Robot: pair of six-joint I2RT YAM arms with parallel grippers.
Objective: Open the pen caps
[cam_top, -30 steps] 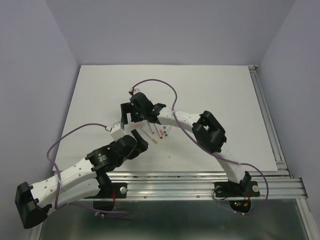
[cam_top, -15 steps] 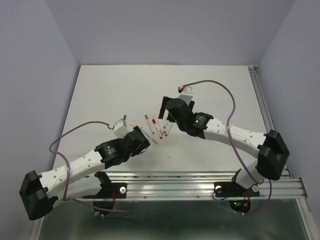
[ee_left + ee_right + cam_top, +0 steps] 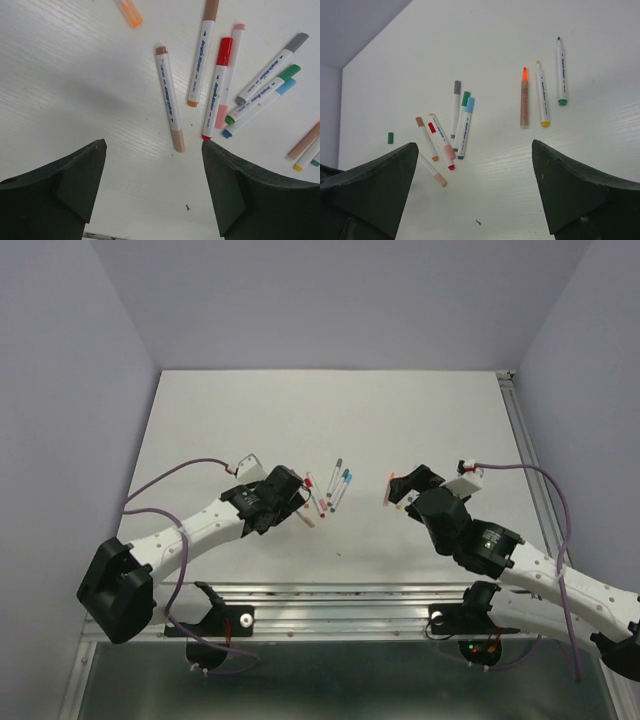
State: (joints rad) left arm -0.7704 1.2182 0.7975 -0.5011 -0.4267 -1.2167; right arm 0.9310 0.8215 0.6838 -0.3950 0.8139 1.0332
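Several capped pens (image 3: pixel 218 85) lie in a loose cluster on the white table, just ahead of my open, empty left gripper (image 3: pixel 154 190); the nearest is a beige-capped pen (image 3: pixel 169 97). The cluster also shows in the top view (image 3: pixel 322 495), with my left gripper (image 3: pixel 298 498) at its left. My right gripper (image 3: pixel 402 490) is open and empty to the right of it. In the right wrist view the cluster (image 3: pixel 441 136) lies ahead of my right gripper (image 3: pixel 475 195), just left of centre. Three uncapped pens lie farther right: orange-tipped (image 3: pixel 524 97), yellow (image 3: pixel 542 95) and green (image 3: pixel 560 72). A loose green cap (image 3: pixel 390 138) lies at the left.
An orange-ended piece (image 3: pixel 129 10) lies beyond the cluster in the left wrist view. The white table (image 3: pixel 400 410) has an aluminium rail (image 3: pixel 535 480) along its right edge and another along the near edge (image 3: pixel 400 590).
Both grippers were together over the pens; the right arm has swung away to the right and the left gripper now sits at the cluster's left. Both are open.
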